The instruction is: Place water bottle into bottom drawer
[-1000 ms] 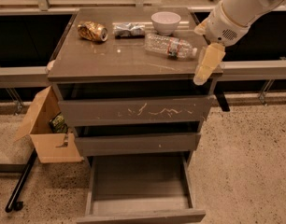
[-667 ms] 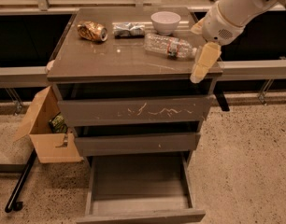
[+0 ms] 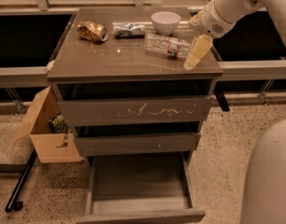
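Observation:
The water bottle (image 3: 167,45), clear crinkled plastic with a red-and-white label, lies on its side at the right of the cabinet top (image 3: 110,59). My gripper (image 3: 196,53), cream-coloured, hangs from the white arm at the cabinet's right edge. It is just right of the bottle's cap end and close to it, with nothing seen in its grasp. The bottom drawer (image 3: 140,215) is pulled out toward me at floor level. Its shallow tray has nothing in it.
A crushed gold can (image 3: 92,31), a silvery foil wrapper (image 3: 129,29) and a white bowl (image 3: 165,22) sit along the back of the top. The scratched top drawer (image 3: 136,111) and middle drawer (image 3: 136,143) are slightly out. A cardboard box (image 3: 47,129) stands at the left.
My gripper has moved left and farther back, closer to the water bottle. The bottle and the drawers have not moved.

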Robot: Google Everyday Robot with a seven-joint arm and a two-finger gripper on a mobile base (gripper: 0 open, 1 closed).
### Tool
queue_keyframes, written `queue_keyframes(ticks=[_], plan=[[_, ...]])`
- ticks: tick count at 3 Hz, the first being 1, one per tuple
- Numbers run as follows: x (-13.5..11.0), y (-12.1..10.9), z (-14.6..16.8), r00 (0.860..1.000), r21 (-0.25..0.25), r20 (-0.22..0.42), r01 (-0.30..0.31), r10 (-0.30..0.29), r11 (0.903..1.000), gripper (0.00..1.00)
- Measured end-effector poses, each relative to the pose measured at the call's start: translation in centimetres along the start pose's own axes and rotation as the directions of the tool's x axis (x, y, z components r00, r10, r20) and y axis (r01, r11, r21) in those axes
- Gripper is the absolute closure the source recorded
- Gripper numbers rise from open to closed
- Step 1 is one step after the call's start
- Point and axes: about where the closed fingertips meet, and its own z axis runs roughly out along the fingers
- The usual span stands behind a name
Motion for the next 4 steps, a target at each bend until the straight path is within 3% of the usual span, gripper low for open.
queue_keyframes(ticks=[1,2,3,4], plan=[[0.0,-3.0,1.6,0.998,0.039,0.049,-0.043,0.041,0.9983,0.00],[0.7,-4.8,4.6,0.990,0.054,0.066,-0.125,0.122,0.9906,0.00],[1.9,-6.2,7.5,0.962,0.061,0.141,-0.243,0.232,0.9682,0.00],[2.2,-7.2,8.8,0.948,0.075,0.176,-0.281,0.265,0.9567,0.00]])
